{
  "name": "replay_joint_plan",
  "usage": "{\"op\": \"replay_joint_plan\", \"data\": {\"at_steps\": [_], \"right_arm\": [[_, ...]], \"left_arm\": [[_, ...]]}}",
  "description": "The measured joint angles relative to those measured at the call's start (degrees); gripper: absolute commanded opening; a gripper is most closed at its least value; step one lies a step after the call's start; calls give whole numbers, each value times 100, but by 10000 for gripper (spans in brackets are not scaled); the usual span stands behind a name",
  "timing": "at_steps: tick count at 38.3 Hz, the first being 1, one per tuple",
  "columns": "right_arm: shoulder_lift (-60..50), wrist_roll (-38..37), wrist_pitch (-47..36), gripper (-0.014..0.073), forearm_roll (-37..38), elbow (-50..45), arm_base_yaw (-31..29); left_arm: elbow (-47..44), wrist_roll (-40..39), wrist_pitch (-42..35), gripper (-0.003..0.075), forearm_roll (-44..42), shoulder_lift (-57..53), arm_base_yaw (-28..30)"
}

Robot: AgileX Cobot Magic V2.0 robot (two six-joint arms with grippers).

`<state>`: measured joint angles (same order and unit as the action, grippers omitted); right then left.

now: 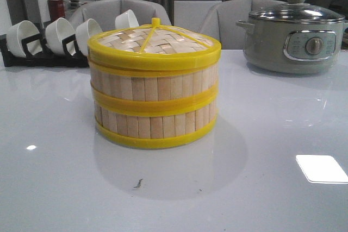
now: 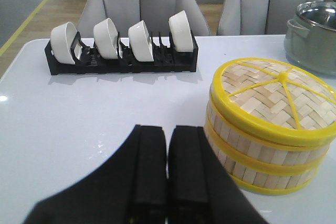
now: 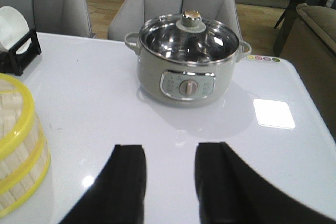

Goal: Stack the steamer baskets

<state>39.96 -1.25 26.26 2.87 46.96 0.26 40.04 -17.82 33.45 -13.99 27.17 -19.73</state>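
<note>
Already two round slatted bamboo steamer baskets (image 1: 154,107) sit stacked mid-table under a woven yellow-rimmed lid (image 1: 154,44). The left gripper (image 2: 167,153), fingers pressed together, hangs beside them; the right gripper (image 3: 169,174) gapes empty. Light, rigid, probably best gripped by the rims.

White bowls (image 1: 57,35) in black rack (image 2: 123,61), electric pot (image 1: 293,39), grey chairs (image 2: 140,3), white table (image 1: 272,199)

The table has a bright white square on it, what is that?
Front view: the square looks like glare, probably a ceiling light mirrored in the glossy table. Right wrist view: the same patch shines beside the electric pot. Front view: the stacked steamer baskets cast a soft grey shadow towards the camera.
</note>
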Motion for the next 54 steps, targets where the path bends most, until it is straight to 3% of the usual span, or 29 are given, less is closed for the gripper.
{"op": "replay_joint_plan", "data": {"at_steps": [13, 16, 21, 35, 54], "right_arm": [[-1499, 0, -420, 325, 0, -1962, -9], [-1692, 0, -604, 251, 0, -2295, -9], [-1872, 0, -936, 38, 0, -2718, -9], [-1886, 0, -1672, 55, 0, -2934, -9], [-1886, 0, -1695, 55, 0, -2934, -9]], "left_arm": [[0, 0, 0, 86, 0, 0, 0], [0, 0, 0, 86, 0, 0, 0], [0, 0, 0, 86, 0, 0, 0], [0, 0, 0, 86, 0, 0, 0], [0, 0, 0, 86, 0, 0, 0]]}}
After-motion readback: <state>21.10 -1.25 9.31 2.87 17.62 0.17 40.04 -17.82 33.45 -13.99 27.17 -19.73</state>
